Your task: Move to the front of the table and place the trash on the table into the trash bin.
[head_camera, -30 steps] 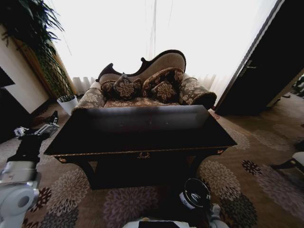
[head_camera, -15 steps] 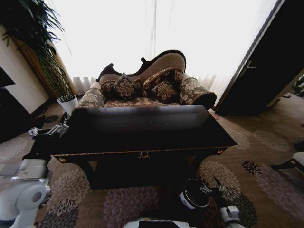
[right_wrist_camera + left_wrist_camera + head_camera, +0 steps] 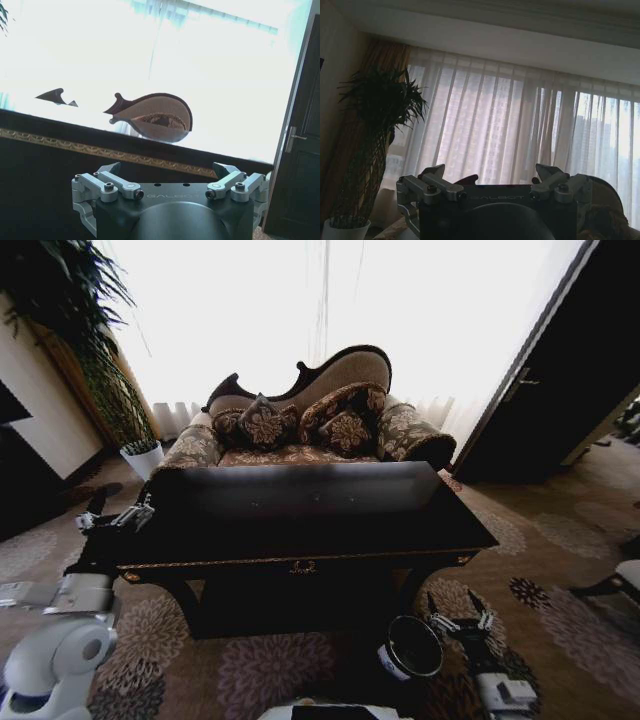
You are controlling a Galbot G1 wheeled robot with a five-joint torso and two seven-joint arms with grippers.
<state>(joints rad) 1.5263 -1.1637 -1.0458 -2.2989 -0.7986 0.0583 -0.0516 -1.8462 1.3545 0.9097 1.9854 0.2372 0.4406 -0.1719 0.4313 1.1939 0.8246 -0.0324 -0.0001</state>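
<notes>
My left pincer (image 3: 115,517) is raised beside the left end of the worktop (image 3: 300,510), just off its corner, fingers spread and holding nothing. From my left wrist it faces the curtained window and a potted plant (image 3: 370,150), not the surface.

I stand squarely before the worktop, gold emblem at centre front, so I judge the approach leg done. The top is dark and glossy; I can make out no can, tissue or paper scrap on it. I cannot tell where the trash lies, or whether any is left to collect.

The trash bin (image 3: 412,648) sits on the carpet below the worktop's front right, near my base; its inside is too dark to judge.

My right pincer (image 3: 460,622) is low, just beside the bin's right rim, fingers spread and empty. From my right wrist it looks up at the worktop's gold-trimmed edge, with the sofa (image 3: 157,116) back behind.

Finding: positioning complete; no item in hand; clearing cannot be confirmed.
</notes>
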